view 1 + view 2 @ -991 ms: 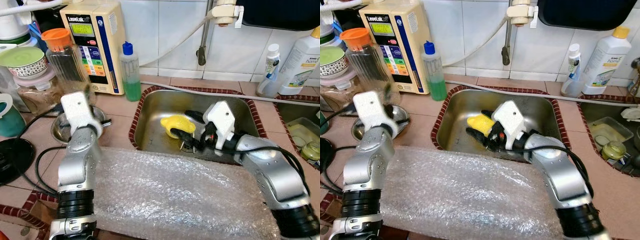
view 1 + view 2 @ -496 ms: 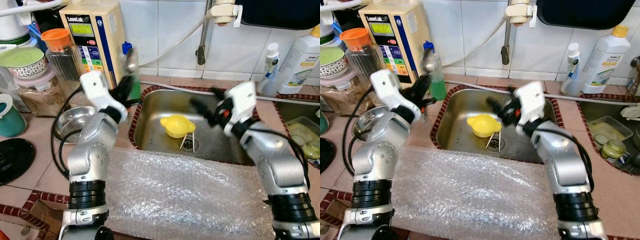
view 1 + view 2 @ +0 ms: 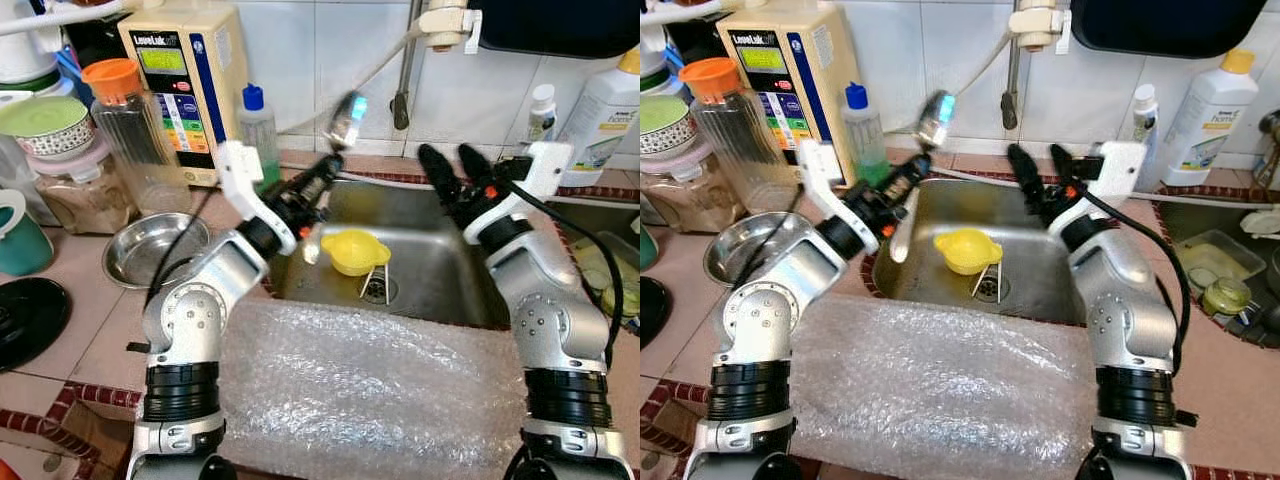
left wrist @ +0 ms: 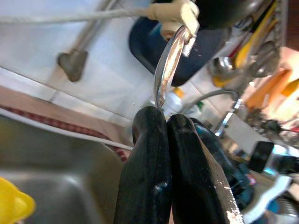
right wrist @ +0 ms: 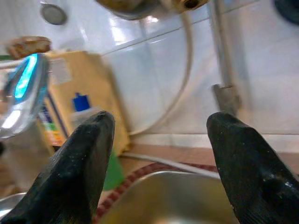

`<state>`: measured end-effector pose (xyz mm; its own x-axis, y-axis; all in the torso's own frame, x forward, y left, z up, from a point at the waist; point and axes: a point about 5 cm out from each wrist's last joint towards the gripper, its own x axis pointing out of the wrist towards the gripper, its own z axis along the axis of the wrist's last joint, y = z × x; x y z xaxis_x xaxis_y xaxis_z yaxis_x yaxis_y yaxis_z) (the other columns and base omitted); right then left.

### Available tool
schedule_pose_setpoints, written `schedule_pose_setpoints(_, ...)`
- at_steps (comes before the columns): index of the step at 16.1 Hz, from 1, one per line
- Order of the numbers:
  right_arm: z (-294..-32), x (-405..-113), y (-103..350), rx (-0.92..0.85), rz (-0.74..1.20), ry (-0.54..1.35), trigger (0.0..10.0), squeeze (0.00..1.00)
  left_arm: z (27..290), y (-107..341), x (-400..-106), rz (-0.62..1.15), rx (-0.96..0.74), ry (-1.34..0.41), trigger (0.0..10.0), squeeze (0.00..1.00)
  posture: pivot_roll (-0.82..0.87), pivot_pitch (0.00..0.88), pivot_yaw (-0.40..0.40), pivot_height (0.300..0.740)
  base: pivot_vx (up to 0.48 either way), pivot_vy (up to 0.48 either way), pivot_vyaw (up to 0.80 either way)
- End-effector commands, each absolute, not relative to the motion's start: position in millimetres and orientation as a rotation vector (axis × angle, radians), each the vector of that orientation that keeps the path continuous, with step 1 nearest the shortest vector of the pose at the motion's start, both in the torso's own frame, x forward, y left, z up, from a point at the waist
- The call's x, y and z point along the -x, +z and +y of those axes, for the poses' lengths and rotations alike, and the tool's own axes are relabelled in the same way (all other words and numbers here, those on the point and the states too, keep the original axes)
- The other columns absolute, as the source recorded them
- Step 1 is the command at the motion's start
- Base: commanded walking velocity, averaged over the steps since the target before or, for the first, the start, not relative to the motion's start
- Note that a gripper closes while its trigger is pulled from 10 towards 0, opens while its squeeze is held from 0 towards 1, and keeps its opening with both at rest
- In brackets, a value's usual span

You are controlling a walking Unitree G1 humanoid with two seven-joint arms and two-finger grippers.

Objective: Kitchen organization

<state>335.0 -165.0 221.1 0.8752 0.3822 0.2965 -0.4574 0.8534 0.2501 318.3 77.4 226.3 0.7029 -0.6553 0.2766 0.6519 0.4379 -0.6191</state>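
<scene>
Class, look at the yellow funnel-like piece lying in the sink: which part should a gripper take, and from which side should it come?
Probably the rim of the yellow piece, from straight above. It sits mouth-up in the sink, so its thin edge faces up and fits between two fingers, while the sink walls hamper a sideways approach. The open right gripper is empty; the left gripper holds a spoon.

a terracotta-tiled kitchen surface [image 3: 90, 300] runs along a white tiled wall. set into it is a stainless steel sink [image 3: 440, 270] with a dark red rim; a yellow plastic funnel [image 3: 354, 250] sits in the basin beside the drain. a sheet of clear bubble wrap [image 3: 370, 385] lies across the near edge of the surface. on the left stand a shallow steel bowl [image 3: 150, 246], a ribbed clear jar with an orange lid [image 3: 130, 125], a cream water-filter unit [image 3: 195, 80] and a bottle of green liquid with a blue cap [image 3: 258, 125]. at the right, against the wall, stand two white bottles [image 3: 1200, 110].
</scene>
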Motion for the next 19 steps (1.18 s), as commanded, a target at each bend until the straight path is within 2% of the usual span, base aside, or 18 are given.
schedule_pose_setpoints(1, -160, -333, 221, -0.355, -0.235, 0.497, 10.0, 0.00, 76, 233, -313, -0.011, 0.789, -0.864, 0.0, 0.00, 0.02, 0.000, 0.065, 0.740, 0.000, 0.000, 0.00)
schedule_pose_setpoints(5, -149, -326, 222, -0.444, -0.232, 0.625, 10.0, 0.00, 70, 226, -303, 0.084, 0.852, -0.954, 0.0, 0.00, 0.01, 0.000, 0.062, 0.740, 0.000, 0.000, 0.00)
schedule_pose_setpoints(12, -143, -325, 230, -0.540, -0.289, 0.692, 10.0, 0.00, 65, 226, -295, 0.156, 0.846, -1.018, 0.0, 0.00, 0.02, 0.000, 0.077, 0.740, 0.000, 0.000, 0.00)
schedule_pose_setpoints(15, -139, -321, 226, -0.546, -0.280, 0.730, 10.0, 0.00, 70, 223, -300, 0.159, 0.833, -0.966, 0.0, 0.00, 0.03, 0.000, 0.074, 0.740, 0.000, 0.000, 0.00)
schedule_pose_setpoints(19, -150, -314, 216, -0.521, -0.254, 0.721, 10.0, 0.00, 81, 228, -309, 0.132, 0.829, -0.917, 0.0, 0.00, 0.03, 0.000, 0.079, 0.740, 0.000, 0.000, 0.00)
